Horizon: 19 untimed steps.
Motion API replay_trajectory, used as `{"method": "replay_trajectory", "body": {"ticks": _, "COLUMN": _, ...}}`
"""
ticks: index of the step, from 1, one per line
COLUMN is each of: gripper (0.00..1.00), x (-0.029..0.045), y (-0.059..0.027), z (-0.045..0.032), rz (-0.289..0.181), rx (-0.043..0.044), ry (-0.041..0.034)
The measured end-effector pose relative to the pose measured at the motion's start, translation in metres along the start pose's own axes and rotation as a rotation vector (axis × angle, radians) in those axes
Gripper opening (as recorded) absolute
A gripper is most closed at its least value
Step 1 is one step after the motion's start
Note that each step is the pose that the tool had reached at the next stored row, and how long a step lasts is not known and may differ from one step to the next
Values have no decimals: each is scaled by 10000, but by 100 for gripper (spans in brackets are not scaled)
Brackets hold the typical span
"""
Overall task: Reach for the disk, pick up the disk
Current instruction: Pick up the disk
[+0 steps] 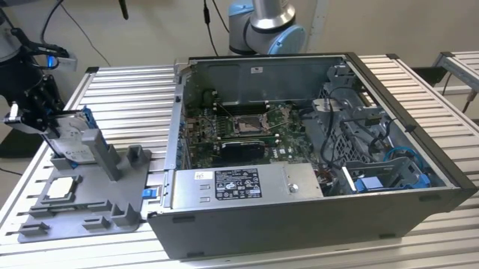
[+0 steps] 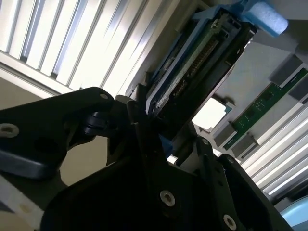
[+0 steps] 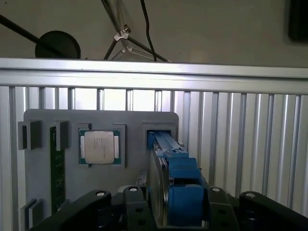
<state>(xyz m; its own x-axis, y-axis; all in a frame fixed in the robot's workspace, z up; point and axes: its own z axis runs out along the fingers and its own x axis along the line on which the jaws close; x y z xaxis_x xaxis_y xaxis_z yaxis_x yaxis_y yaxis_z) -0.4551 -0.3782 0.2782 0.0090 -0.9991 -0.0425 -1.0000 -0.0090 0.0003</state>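
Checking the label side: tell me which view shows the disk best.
The exterior view: the disk stands on edge in the grey holder, label face visible. Both wrist views catch it edge-on within its blue bracket.

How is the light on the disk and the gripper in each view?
In the second wrist view the gripper is nearly black against washed-out table slats, and the disk lies in shadow. In the first wrist view the disk is evenly lit; the slats glare. In the exterior view light is soft, with no hard shadows.
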Motion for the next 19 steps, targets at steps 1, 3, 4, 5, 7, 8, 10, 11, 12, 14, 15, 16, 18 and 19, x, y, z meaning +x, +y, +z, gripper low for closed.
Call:
{"method": "replay_trajectory", "body": {"ticks": 1, "gripper": 0, "x": 0, "y": 0, "z": 0, "rz": -2, "rx": -1, "ry": 2}}
{"method": "replay_trajectory", "body": {"ticks": 3, "gripper": 0, "x": 0, "y": 0, "z": 0, "rz": -5, "rx": -1, "ry": 0}}
{"method": "replay_trajectory", "body": {"ticks": 4, "gripper": 0, "x": 0, "y": 0, "z": 0, "rz": -6, "rx": -1, "ry": 0}}
{"method": "replay_trajectory", "body": {"ticks": 5, "gripper": 0, "x": 0, "y": 0, "z": 0, "rz": -7, "rx": -1, "ry": 0}}
{"method": "replay_trajectory", "body": {"ticks": 7, "gripper": 0, "x": 0, "y": 0, "z": 0, "rz": -10, "rx": -1, "ry": 0}}
{"method": "replay_trajectory", "body": {"ticks": 8, "gripper": 0, "x": 0, "y": 0, "z": 0, "rz": -11, "rx": 0, "ry": 0}}
{"method": "replay_trajectory", "body": {"ticks": 10, "gripper": 0, "x": 0, "y": 0, "z": 0, "rz": -14, "rx": -1, "ry": 1}}
{"method": "replay_trajectory", "body": {"ticks": 11, "gripper": 0, "x": 0, "y": 0, "z": 0, "rz": -15, "rx": -1, "ry": 0}}
{"method": "replay_trajectory", "body": {"ticks": 12, "gripper": 0, "x": -1, "y": 0, "z": 0, "rz": -18, "rx": -2, "ry": 4}}
{"method": "replay_trajectory", "body": {"ticks": 14, "gripper": 0, "x": -8, "y": -1, "z": 1, "rz": -18, "rx": 0, "ry": 93}}
{"method": "replay_trajectory", "body": {"ticks": 15, "gripper": 0, "x": -7, "y": -1, "z": 1, "rz": -19, "rx": -2, "ry": 61}}
{"method": "replay_trajectory", "body": {"ticks": 16, "gripper": 0, "x": -8, "y": 0, "z": 1, "rz": -18, "rx": 0, "ry": -54}}
{"method": "replay_trajectory", "body": {"ticks": 18, "gripper": 0, "x": -8, "y": 0, "z": 1, "rz": -17, "rx": 2, "ry": -364}}
{"method": "replay_trajectory", "body": {"ticks": 19, "gripper": 0, "x": -8, "y": 0, "z": 0, "rz": -16, "rx": 3, "ry": -405}}
